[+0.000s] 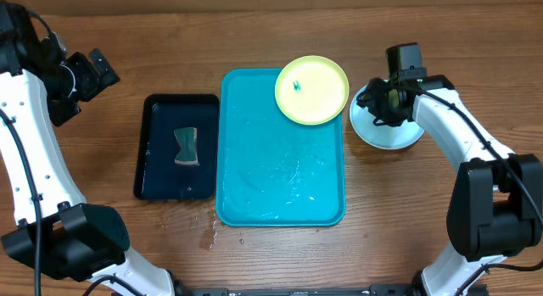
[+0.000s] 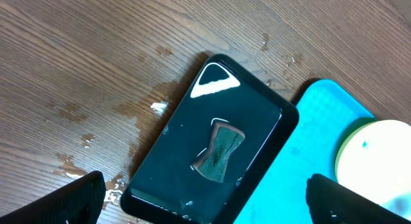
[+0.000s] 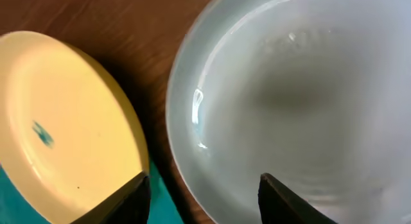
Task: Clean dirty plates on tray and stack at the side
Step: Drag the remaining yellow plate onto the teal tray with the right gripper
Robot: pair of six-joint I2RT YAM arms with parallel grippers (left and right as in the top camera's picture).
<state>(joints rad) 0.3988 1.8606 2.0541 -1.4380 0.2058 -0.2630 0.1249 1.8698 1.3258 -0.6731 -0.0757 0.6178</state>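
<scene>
A pale yellow-green plate [image 1: 311,90] with a small blue smear lies on the far right corner of the cyan tray [image 1: 280,173], overhanging its rim. It also shows in the right wrist view [image 3: 64,121] and the left wrist view [image 2: 379,160]. A pale cyan plate [image 1: 389,133] sits on the table to the right of the tray, wet and shiny in the right wrist view [image 3: 308,102]. A third plate is not visible. My right gripper [image 1: 382,101] is open and empty, and its fingers [image 3: 202,198] straddle the pale plate's left rim. My left gripper [image 1: 89,71] is open and empty, high at the far left.
A narrow black tray [image 1: 161,160] left of the cyan tray holds water and a dark sponge [image 1: 187,147], seen also in the left wrist view [image 2: 219,151]. Water drops [image 1: 212,237] lie on the wood by the trays' front edge.
</scene>
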